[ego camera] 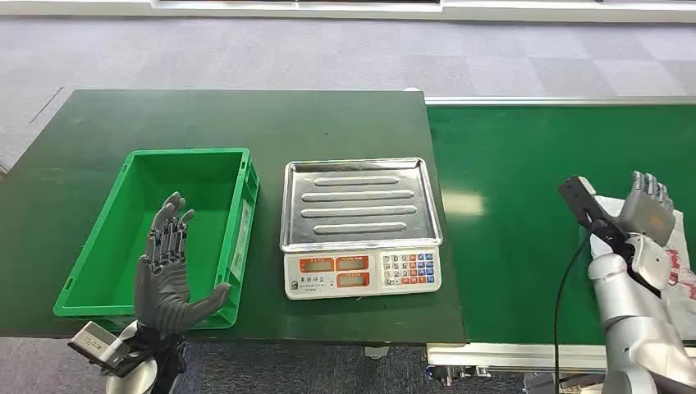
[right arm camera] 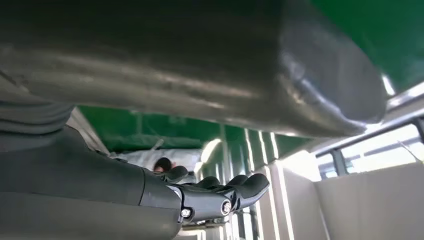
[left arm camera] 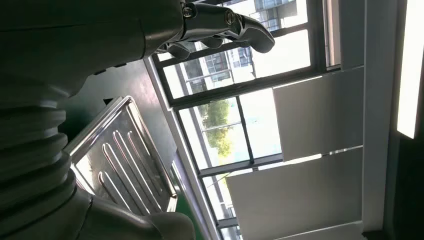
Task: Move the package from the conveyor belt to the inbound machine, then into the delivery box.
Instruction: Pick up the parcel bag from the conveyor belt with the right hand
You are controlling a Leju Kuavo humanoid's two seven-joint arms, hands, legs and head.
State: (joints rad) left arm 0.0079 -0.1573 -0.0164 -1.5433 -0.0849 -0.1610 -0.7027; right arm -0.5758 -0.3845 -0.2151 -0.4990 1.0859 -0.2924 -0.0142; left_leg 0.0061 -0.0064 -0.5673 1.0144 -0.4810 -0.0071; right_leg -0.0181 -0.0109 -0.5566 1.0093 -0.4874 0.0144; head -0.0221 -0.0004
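The package (ego camera: 679, 261), a white bag with red print, lies on the green conveyor belt (ego camera: 525, 222) at the far right edge. My right hand (ego camera: 648, 209) hovers over its far part with fingers stretched out and nothing in them. In the right wrist view the package (right arm camera: 145, 159) shows pale just beyond the dark fingers (right arm camera: 225, 192). The inbound machine, a scale with a steel tray (ego camera: 354, 201), stands bare in the middle. The green delivery box (ego camera: 238, 222) is at the left and holds nothing. My left hand (ego camera: 168, 271) is raised at its near edge, fingers spread.
The scale's keypad and displays (ego camera: 361, 272) face me. The dark green table (ego camera: 222, 115) carries the box and the scale and meets the belt. A black cable (ego camera: 566, 279) runs along my right forearm. The steel tray (left arm camera: 125, 160) appears in the left wrist view.
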